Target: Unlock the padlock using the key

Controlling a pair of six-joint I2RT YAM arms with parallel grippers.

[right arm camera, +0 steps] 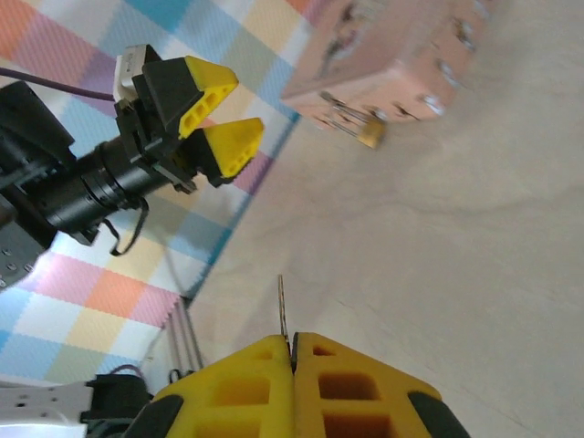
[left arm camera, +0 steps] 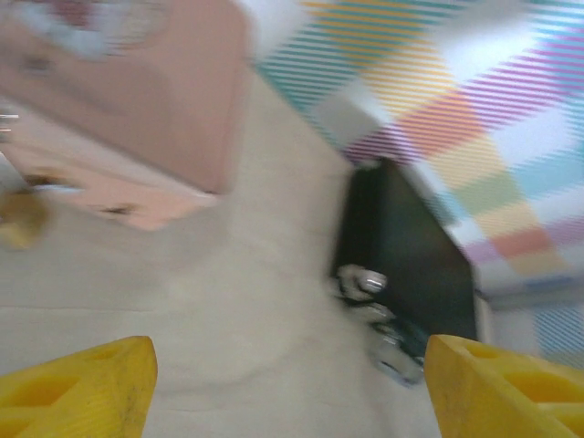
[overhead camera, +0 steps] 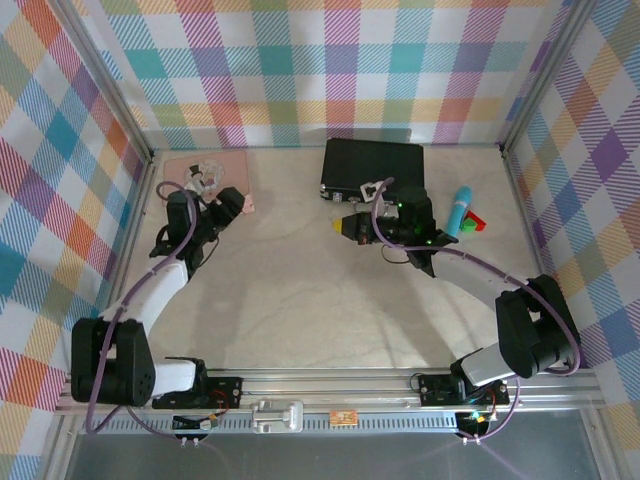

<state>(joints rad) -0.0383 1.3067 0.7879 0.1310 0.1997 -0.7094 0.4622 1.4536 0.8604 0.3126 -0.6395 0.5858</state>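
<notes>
Gripping the key (right arm camera: 281,306) in the right claw (right arm camera: 292,345), well short of the padlock (right arm camera: 370,135).
Clamped fully shut on the key, thin blade poking out past the tips. Gaping wide at the left claw (left arm camera: 290,365), holding nothing, near the pink tin (right arm camera: 392,55) at far left of the worktop (right arm camera: 474,265). Finding the padlock dangling at the tin's front edge, seemingly unopened. Done, seemingly: picking up the key. Left: steadying the padlock, inserting the key, turning, popping it open.
</notes>
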